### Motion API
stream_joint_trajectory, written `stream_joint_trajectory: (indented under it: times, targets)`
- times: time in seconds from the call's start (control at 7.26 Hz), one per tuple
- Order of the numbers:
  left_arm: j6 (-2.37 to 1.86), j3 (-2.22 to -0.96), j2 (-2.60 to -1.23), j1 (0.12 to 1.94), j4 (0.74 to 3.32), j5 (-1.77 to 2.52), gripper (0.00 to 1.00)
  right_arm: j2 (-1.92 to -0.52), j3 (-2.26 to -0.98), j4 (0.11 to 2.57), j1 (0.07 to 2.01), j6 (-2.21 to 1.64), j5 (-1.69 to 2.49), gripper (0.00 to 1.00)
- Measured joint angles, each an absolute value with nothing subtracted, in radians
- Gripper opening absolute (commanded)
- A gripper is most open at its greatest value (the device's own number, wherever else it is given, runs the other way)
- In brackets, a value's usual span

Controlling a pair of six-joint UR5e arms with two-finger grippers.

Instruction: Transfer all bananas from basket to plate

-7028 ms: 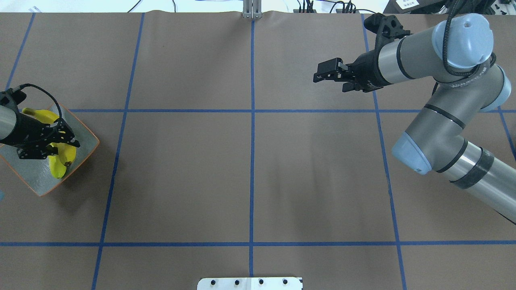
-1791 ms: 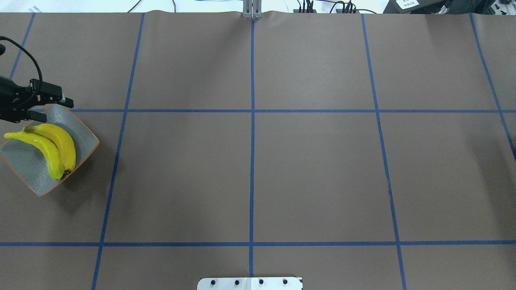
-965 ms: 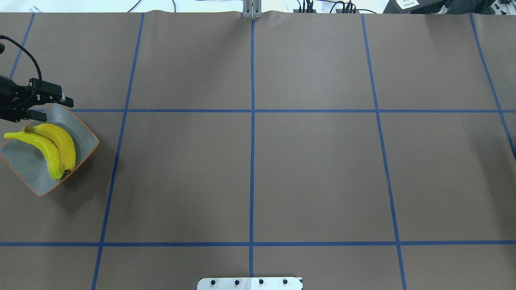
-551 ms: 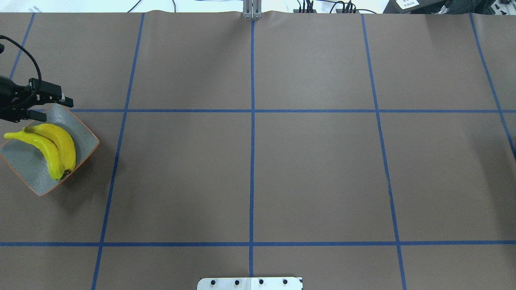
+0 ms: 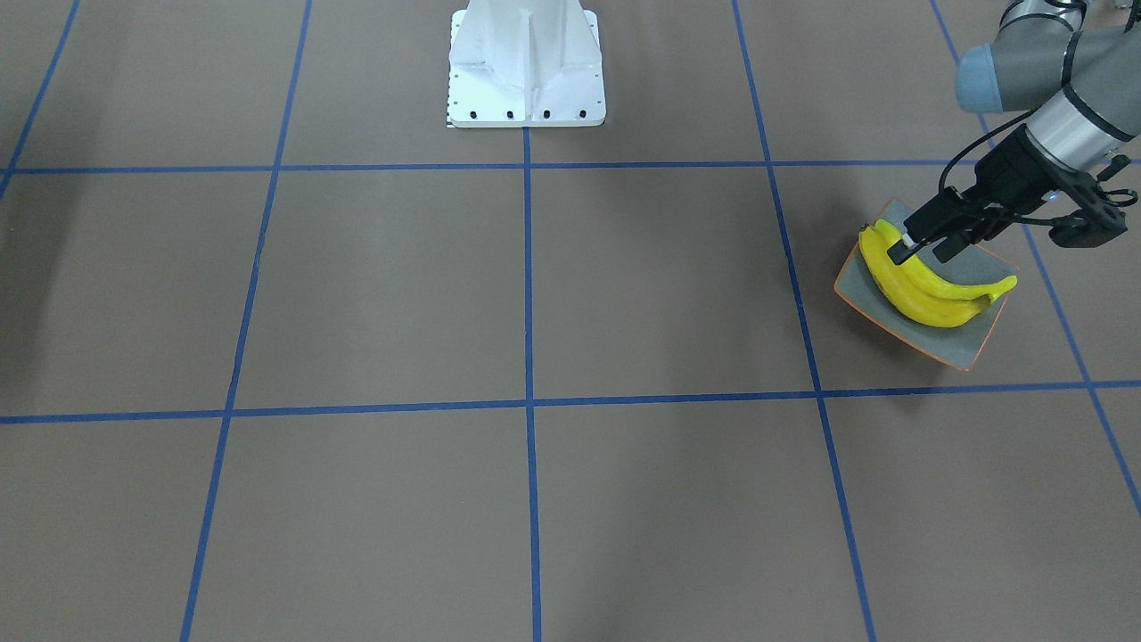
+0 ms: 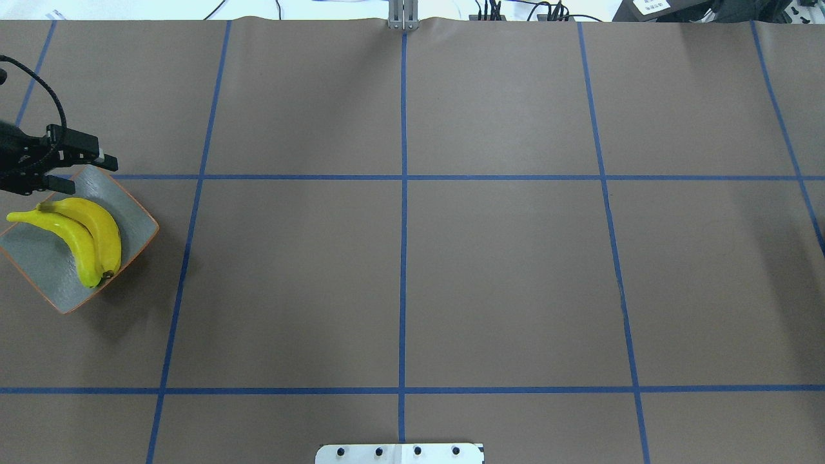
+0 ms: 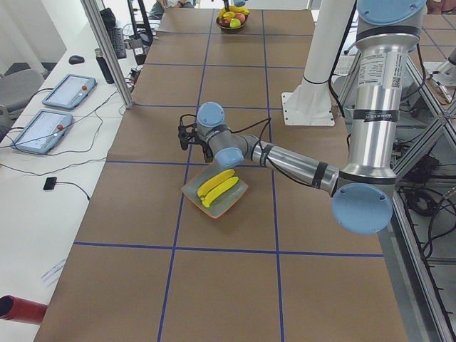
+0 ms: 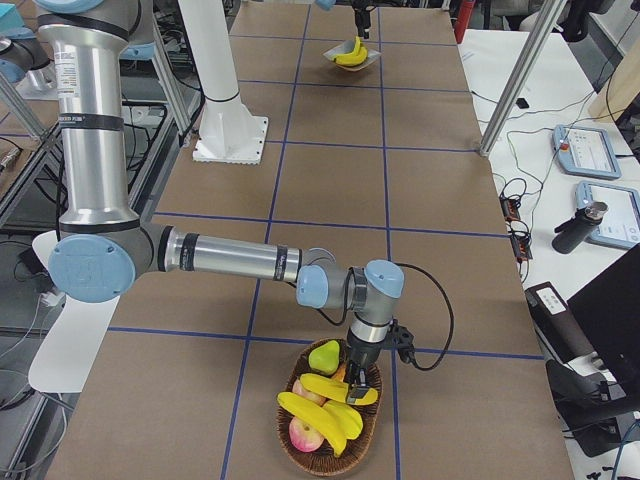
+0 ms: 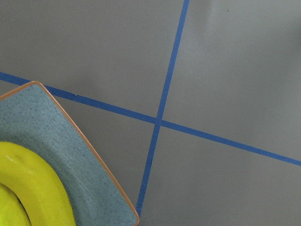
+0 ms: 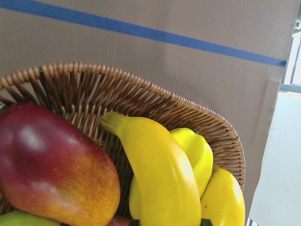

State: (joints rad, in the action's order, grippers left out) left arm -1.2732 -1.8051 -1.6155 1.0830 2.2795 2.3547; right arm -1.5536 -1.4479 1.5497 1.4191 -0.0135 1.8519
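yellow bananas (image 6: 90,238) on plate (image 6: 133,216), left hand (image 6: 91,176) spread empty, right hand (image 8: 356,384) grip unclear

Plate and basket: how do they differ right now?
The plate is a shallow square grey-green dish; the basket is round brown wicker. The plate holds only two bananas; the basket holds other bananas plus a red fruit. Both rest on the brown table.

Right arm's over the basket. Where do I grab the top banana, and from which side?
Take the top banana at its thick middle, coming straight down, jaws across its width. It lies uppermost with its back exposed. The red fruit and another banana crowd its sides, so a side approach looks blocked.
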Motion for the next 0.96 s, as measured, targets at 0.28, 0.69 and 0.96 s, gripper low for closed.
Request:
stream_joint_trajectory:
  times: [0.28, 0.69, 0.96]
  targets:
    - [-1.282, -1.802, -1.626, 1.079, 2.279, 2.355, 1.00, -1.520, -1.519, 1.581, 1.433, -0.024, 1.875, 0.00]
    - [-1.394, -1.756, -1.723, 1.073, 2.278, 2.357, 1.00, -1.397, -1.597, 1.641, 1.407, -0.156, 2.044, 0.00]
    - [-1.439, -1.720, -1.790, 1.068, 2.277, 2.358, 1.00, -1.313, -1.679, 1.643, 1.308, -0.386, 2.080, 0.00]
